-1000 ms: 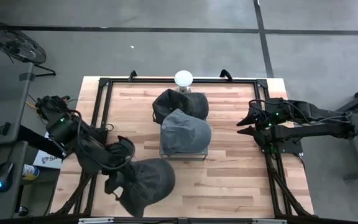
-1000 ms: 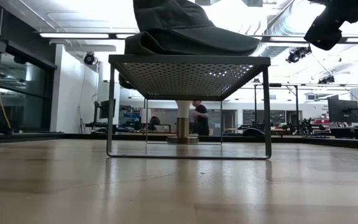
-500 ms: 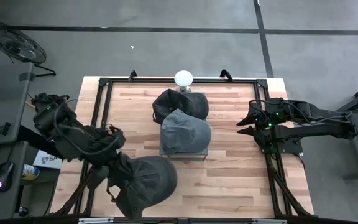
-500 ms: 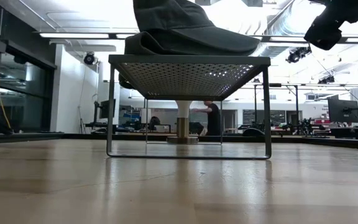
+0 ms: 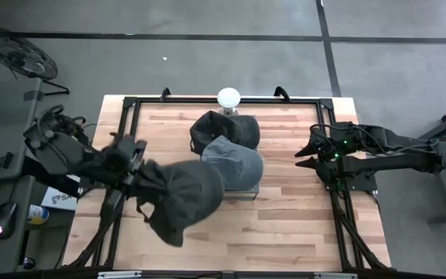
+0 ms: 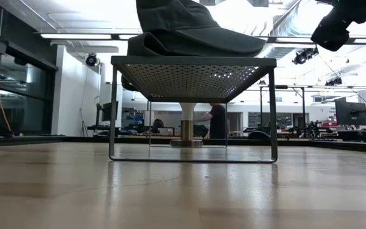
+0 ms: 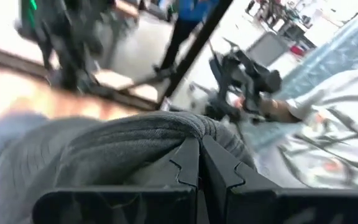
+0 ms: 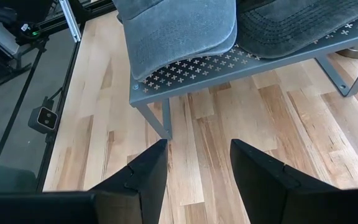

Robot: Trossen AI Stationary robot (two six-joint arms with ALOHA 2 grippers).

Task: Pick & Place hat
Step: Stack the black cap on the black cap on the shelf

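Gripping a dark grey hat [image 5: 183,198] by a fold of its cloth, the left hand [image 5: 134,167] hangs over the left part of the wooden desk [image 5: 285,225]; its fingers [image 7: 199,163] are pressed together on the fabric in the left wrist view. From above, the hat droops from the hand toward the middle of the desk, and its far edge reaches just beside the grey metal rack [image 5: 248,191] that stands at the centre. Whether the hat touches the desk cannot be told, and it does not show in the low view.

On the perforated top of the rack lie two more hats: a grey one [image 5: 232,164] nearer the front and a darker one [image 5: 223,129] behind it, overlapping each other. In the low view the rack [image 6: 193,66] stands on thin legs with those hats [image 6: 192,28] piled on it, and a person [image 6: 216,121] stands far off in the room behind. A white ball-topped stand [image 5: 228,98] sits at the back edge of the desk, just behind the rack.

The right hand [image 5: 310,153] waits at the right edge of the desk, well apart from the rack, its fingers [image 8: 143,174] spread moderately with nothing between them
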